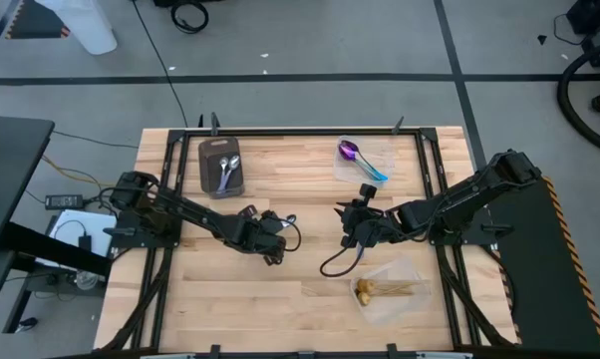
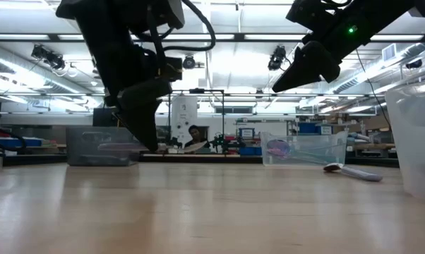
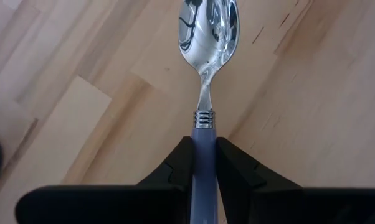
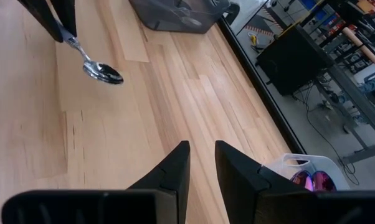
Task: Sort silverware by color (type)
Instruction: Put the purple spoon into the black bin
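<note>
Sorting looks nearly done: left gripper (image 3: 204, 163) pinches the blue-grey handle of a shiny silver spoon (image 3: 207, 37) above bare wood, dark grey tray (image 1: 208, 150) of silver spoons ahead of it; right gripper (image 4: 202, 163) nearby, narrowly parted, empty.

Grey concrete floor (image 1: 310, 40) crossed by dark tape lines and loose black cables. Beyond the wooden bench (image 2: 198, 212), long ceiling strip lights (image 2: 269, 37), cluttered shelving, a seated person (image 2: 194, 137).
</note>
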### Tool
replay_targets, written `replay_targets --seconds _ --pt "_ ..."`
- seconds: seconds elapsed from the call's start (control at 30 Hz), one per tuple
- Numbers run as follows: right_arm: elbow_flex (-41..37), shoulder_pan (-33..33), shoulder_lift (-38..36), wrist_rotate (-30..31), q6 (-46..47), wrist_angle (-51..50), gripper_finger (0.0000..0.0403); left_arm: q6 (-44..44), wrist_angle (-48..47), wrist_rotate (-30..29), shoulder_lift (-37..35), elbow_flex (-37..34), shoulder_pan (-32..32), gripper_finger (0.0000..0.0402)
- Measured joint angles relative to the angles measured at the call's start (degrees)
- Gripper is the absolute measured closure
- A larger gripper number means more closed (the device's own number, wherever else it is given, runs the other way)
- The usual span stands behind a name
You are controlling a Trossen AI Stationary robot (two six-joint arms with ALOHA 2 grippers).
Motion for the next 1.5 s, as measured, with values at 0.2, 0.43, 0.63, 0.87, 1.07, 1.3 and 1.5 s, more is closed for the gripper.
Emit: replay_targets --seconds 0.2,0.43,0.63,0.87,1.07,1.3,1.5 --pt "0.0 0.0 0.0 -0.1 0.0 0.0 0.0317 -0.6 -4.5 -0.9 -1.9 0.0 0.0 0.0346" --pt "0.0 0.0 0.0 -1.4 0.0 -0.2 0.0317 -2.9 -10.8 -4.3 -6.3 0.0 0.1 0.0346" --pt "0.0 0.0 0.0 -1.9 0.0 0.1 0.0317 -4.6 -16.0 -7.0 -11.0 0.0 0.4 0.0346" --pt "0.0 0.0 0.0 -2.9 0.2 0.2 0.0317 -6.4 -21.3 -10.8 -16.2 0.0 1.0 0.0346" --pt "0.0 0.0 0.0 -3.4 0.5 0.1 0.0317 -6.7 -25.6 -14.0 -18.5 0.0 3.1 0.0346" --pt "0.0 0.0 0.0 -3.5 0.5 -0.1 0.0317 -3.6 -27.8 -15.3 -18.7 0.0 6.9 0.0346" --pt "0.0 0.0 0.0 -3.5 0.5 -0.3 0.0317 -2.8 -29.9 -15.4 -18.7 -0.7 9.2 0.0346"
